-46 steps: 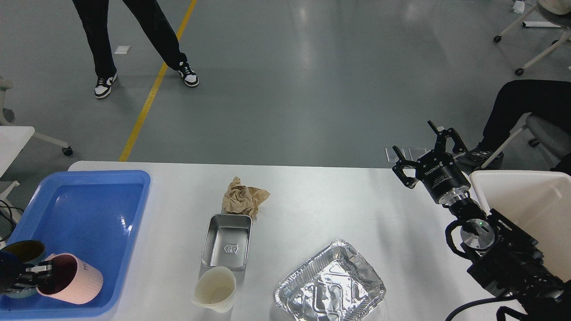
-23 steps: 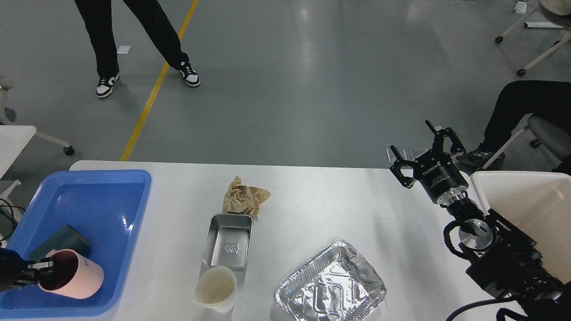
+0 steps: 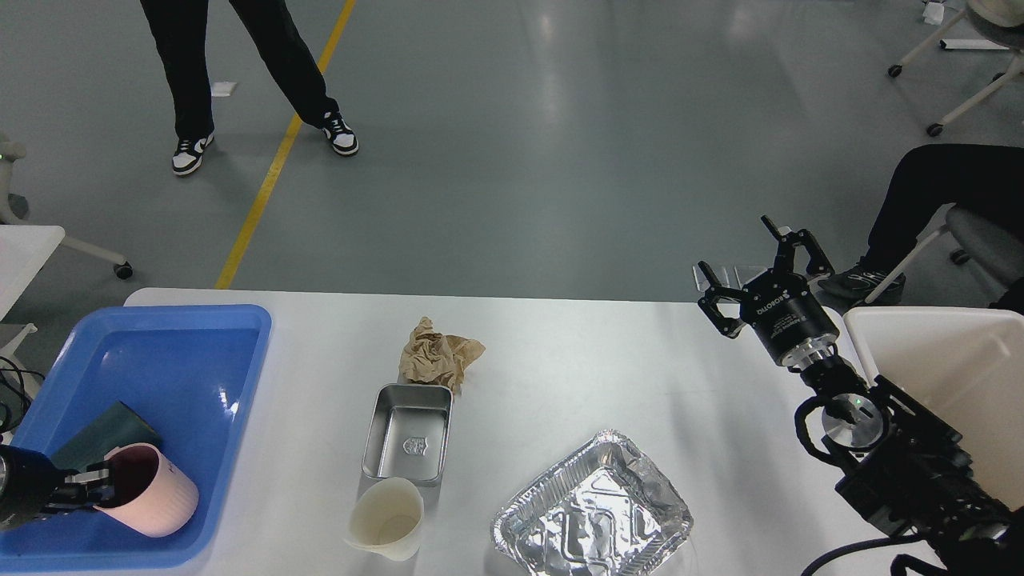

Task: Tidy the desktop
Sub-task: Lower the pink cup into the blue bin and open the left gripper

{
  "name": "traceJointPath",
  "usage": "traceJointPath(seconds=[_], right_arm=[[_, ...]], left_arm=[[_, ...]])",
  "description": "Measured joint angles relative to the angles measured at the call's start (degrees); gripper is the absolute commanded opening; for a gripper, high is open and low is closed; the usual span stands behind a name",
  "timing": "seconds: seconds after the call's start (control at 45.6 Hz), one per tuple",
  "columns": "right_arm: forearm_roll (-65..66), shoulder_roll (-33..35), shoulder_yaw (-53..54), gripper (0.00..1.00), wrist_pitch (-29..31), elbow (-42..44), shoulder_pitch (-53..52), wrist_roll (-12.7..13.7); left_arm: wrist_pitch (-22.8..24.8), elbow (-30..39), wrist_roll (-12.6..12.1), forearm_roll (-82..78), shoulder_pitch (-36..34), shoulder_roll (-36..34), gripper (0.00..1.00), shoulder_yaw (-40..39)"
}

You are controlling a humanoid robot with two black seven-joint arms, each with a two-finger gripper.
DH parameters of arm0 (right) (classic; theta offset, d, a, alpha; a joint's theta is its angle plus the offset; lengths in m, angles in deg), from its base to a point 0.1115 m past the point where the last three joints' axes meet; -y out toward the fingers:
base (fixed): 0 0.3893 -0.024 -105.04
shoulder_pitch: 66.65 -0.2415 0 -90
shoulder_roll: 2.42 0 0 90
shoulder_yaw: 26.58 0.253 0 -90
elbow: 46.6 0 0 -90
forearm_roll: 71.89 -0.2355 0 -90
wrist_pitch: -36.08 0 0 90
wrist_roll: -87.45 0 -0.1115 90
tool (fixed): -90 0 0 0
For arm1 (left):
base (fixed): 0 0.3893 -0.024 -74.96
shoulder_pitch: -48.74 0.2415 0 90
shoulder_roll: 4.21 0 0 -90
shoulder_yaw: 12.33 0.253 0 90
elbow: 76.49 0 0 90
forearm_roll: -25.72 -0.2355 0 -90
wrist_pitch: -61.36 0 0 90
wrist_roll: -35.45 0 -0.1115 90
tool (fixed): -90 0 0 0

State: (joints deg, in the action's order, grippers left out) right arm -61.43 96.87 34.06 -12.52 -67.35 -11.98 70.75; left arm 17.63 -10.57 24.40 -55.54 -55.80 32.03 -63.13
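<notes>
Jaws of the left gripper (image 3: 100,486) clamp the pink cup's (image 3: 152,502) rim inside the blue tray (image 3: 200,336); right gripper (image 3: 760,276) jaws gape apart, empty. Counter (image 3: 600,360) stretches between them, long axis left-right. Crumpled paper (image 3: 438,358) lies well left of the right jaws, seemingly their reach.

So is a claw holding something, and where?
Yes. The left claw grips the pink mug by its rim, one finger inside, over the blue tray. The right claw is open and holds nothing.
</notes>
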Motion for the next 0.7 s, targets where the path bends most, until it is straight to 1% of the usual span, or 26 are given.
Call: traceJointPath(seconds=[0.11,0.197,0.285,0.329,0.394,0.482,0.635,0.701], right_arm=[[0.0,0.01,0.0,1.0,0.0,-0.01,0.0,0.0],[0.0,-0.02,0.0,1.0,0.0,-0.05,-0.04,0.0],[0.0,-0.05,0.0,1.0,0.0,-0.07,-0.09,0.0],[0.0,-0.06,0.0,1.0,0.0,-0.08,-0.14,0.0],[0.01,-0.06,0.0,1.0,-0.02,-0.09,-0.2,0.0],[-0.01,-0.07,0.0,1.0,-0.15,-0.64,-0.35,0.04],[-0.01,-0.07,0.0,1.0,-0.32,-1.26,-0.4,0.09],[-0.01,-0.06,-0.01,1.0,-0.35,-1.3,-0.43,0.09]], left_arm=[[0.34,-0.01,0.39,0.2,-0.36,-0.04,0.89,-0.05],[0.83,0.0,1.05,0.44,-0.89,-0.32,0.95,-0.16],[2.53,0.14,1.91,0.71,-2.19,-0.31,0.96,-0.49],[5.02,0.19,2.3,1.49,-3.69,-0.33,0.96,-1.09],[6.82,0.25,2.38,2.89,-5.51,-0.62,0.96,-1.26],[8.31,0.39,2.35,6.37,-9.95,-1.52,0.96,-1.74],[8.71,0.58,1.17,14.27,-18.67,-3.43,0.96,-3.45],[8.73,0.84,0.15,17.84,-22.64,-4.3,0.96,-4.14]])
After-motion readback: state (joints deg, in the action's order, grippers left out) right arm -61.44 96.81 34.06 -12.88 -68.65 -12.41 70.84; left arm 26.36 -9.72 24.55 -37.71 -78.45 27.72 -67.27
